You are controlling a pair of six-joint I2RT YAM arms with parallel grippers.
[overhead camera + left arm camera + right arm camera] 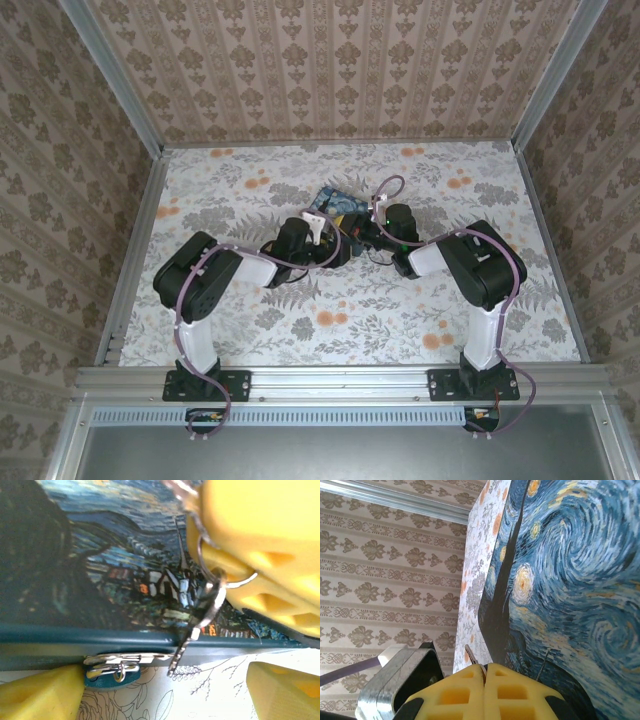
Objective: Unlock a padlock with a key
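two yellow pads of the right gripper (484,669) are pressed together on the ring of the key (201,620), which dangles tilted over the front edge of the starry-night tin box (100,580). the left gripper (162,682) stands wide open at that edge, with a silver clasp (117,664) just beside one finger.
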